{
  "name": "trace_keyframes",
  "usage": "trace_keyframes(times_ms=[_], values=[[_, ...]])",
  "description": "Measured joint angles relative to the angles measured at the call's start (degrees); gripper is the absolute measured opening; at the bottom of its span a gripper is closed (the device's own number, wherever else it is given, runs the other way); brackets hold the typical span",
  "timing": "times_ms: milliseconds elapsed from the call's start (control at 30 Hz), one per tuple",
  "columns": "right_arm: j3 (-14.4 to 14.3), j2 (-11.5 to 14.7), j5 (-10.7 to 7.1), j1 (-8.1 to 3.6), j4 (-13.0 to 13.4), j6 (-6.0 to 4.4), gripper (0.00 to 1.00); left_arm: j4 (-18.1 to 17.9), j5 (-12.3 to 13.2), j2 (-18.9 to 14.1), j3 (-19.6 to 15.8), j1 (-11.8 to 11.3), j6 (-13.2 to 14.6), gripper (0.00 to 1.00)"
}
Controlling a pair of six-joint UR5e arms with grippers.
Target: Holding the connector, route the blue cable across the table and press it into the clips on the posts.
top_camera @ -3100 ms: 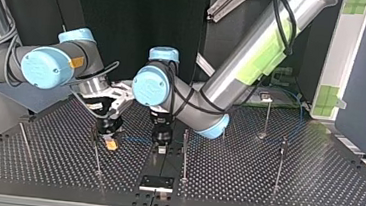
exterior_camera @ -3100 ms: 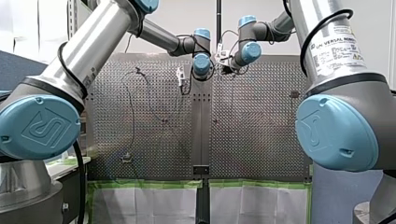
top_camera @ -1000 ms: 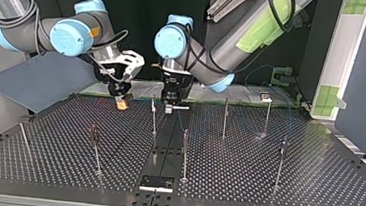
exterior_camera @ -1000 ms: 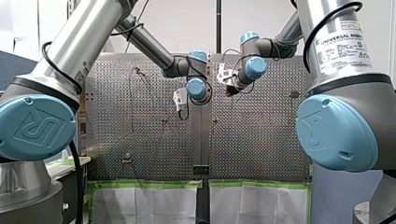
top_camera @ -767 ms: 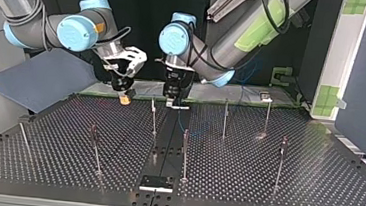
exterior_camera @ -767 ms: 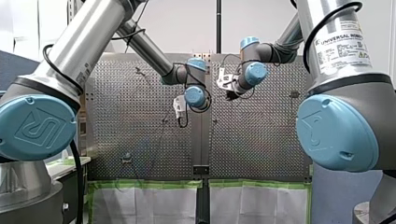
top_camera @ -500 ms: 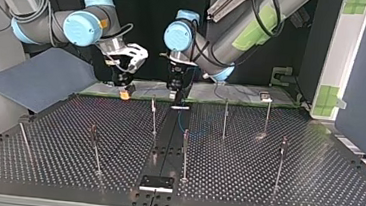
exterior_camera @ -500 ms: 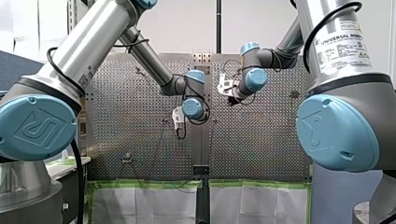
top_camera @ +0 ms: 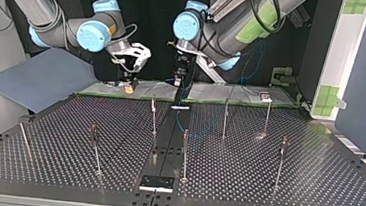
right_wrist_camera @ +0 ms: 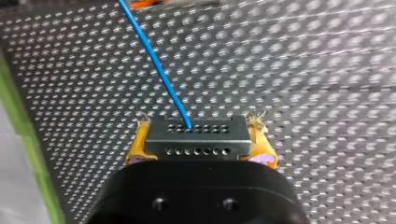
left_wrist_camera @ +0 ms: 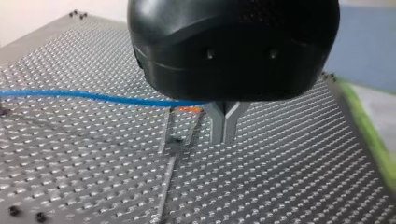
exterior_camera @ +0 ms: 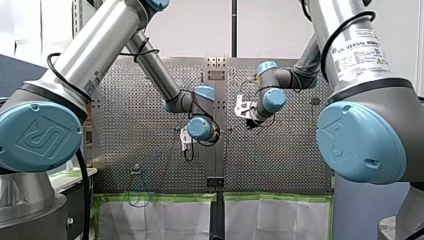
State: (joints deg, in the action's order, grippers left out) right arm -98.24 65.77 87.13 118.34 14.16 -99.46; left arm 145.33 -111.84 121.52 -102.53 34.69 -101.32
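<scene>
At the table (top_camera: 288, 192), top view: dark perforated plate, thin upright posts (top_camera: 184, 156) spread over it, green tape (exterior_camera: 160, 197) along one edge. Dark backdrop (top_camera: 155, 0) behind; grey-blue panel (top_camera: 37, 78) lying at view's left.

R gripper (top_camera: 129, 88): held over the table's far edge, left of centre in top view. Yellow pads (right_wrist_camera: 134, 150) closed narrow on the connector (right_wrist_camera: 196, 140), a grey block w/ two rows of small holes, gripped by its ends. Cable (left_wrist_camera: 93, 96), blue, seen entering the connector's upper hole row and running straight away from it above the plate.

L gripper (left_wrist_camera: 225, 126): black body, metal fingers brought together, tips touching. Cable led in from the side to the finger roots; appears pinched there, the contact itself hidden by the body. Fingers held clear of the plate. In top view, L gripper hung near R gripper, apart from it, approx. on the table's centre line.
</scene>
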Motion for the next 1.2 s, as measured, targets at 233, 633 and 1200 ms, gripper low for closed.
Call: trace_keyframes(times_ms=[233,633,1200], values=[[0.0,-1.6,-0.01,-0.55,2.0,-0.07,0.00,0.9,1.0,2.4,1.3,0.6,0.0,0.00],[0.0,-2.3,-0.05,-2.01,5.6,-0.43,0.00,3.5,1.0,4.2,7.9,0.2,-0.2,0.00],[0.5,-4.8,-1.78,-4.13,8.9,-1.43,0.00,8.5,2.5,9.0,16.5,-2.3,0.4,0.00]])
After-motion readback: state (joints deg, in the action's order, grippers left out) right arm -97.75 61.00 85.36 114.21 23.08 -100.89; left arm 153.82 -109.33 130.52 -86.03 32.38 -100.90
